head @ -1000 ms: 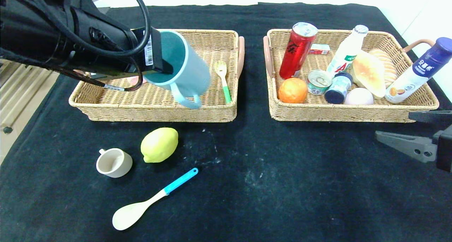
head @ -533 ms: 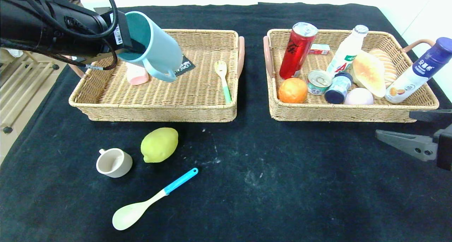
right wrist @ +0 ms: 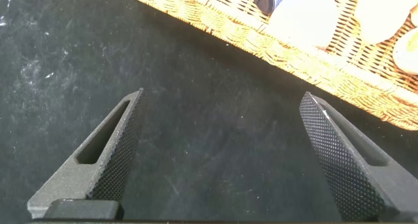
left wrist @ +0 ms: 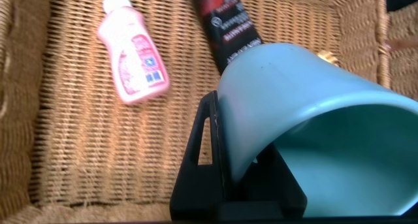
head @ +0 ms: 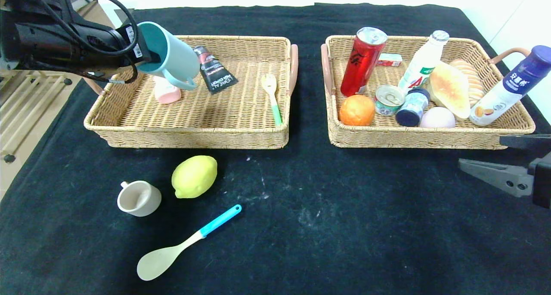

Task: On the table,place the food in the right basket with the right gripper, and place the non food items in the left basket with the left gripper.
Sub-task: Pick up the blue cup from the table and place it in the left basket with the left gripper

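Note:
My left gripper (head: 146, 56) is shut on the rim of a teal mug (head: 170, 60) and holds it tilted above the far left corner of the left basket (head: 189, 133). In the left wrist view the mug (left wrist: 313, 113) is pinched between the fingers (left wrist: 208, 152), over a pink bottle (left wrist: 132, 46) and a black tube (left wrist: 225, 18). A lemon (head: 194, 176), a beige cup (head: 138, 198) and a blue-handled spoon (head: 185, 243) lie on the table. My right gripper (head: 490, 174) is open and empty, low in front of the right basket (head: 413, 138).
The left basket also holds a pink bottle (head: 167, 92), a black tube (head: 213, 69) and a green-handled fork (head: 272, 97). The right basket holds a red can (head: 361, 60), an orange (head: 356, 110), bottles and bread. The black cloth's left edge drops off beside my left arm.
My left gripper has carried the teal mug from over the left basket's middle toward its far left corner, uncovering the pink bottle and black tube. The right arm has not moved.

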Robot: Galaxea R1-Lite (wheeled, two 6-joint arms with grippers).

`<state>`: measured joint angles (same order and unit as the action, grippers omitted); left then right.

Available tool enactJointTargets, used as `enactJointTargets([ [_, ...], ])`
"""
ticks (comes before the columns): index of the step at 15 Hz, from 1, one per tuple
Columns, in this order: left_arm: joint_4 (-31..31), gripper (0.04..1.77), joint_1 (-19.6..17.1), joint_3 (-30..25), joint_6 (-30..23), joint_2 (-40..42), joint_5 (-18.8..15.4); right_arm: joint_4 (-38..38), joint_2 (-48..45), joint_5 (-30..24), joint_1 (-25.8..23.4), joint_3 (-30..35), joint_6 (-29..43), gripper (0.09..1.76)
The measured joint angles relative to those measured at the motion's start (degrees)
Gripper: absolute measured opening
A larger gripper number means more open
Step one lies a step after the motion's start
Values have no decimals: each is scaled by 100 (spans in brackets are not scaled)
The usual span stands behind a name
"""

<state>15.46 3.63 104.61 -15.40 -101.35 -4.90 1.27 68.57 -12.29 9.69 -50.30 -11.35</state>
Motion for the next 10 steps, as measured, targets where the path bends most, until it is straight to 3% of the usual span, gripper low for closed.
enactJointTargets([
  [4, -325, 18, -295, -37, -33, -262, -450, 2, 0, -2, -2, 11, -6, 171],
  [10, -1274, 18, -401, -202, -11, -462, -540, 2, -5, 0, -5, 16, -22, 171],
])
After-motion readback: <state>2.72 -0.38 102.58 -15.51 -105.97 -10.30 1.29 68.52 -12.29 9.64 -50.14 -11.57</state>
